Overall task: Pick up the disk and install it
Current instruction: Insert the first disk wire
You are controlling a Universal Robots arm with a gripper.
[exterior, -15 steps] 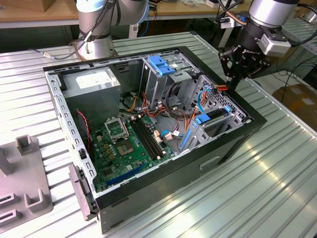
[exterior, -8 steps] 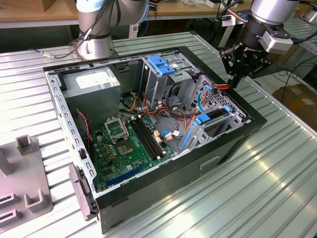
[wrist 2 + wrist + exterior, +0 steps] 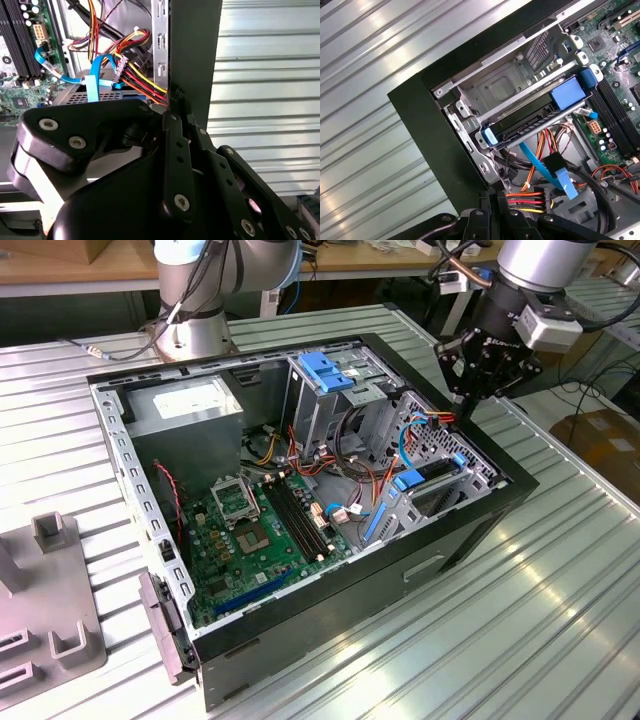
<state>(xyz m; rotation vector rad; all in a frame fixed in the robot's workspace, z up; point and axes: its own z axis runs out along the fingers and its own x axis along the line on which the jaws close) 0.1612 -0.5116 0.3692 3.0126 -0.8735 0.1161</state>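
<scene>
Case (image 3: 320, 610) — open. Disk (image 3: 525, 120): in the case's corner bay, ungripped. Gripper (image 3: 463, 408): above the case wall, jaws closed, empty. Cables (image 3: 525, 197): inside, nearest — we judge a descent could snag them or strike the wall.

No readable text, white label (image 3: 190, 398) on power supply (image 3: 195, 430) illegible, motherboard (image 3: 262, 530) print too small

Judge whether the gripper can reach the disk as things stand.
Probably yes: the computer case is open on top, the disk lies uncovered in its bay, and the gripper hangs close by.
</scene>
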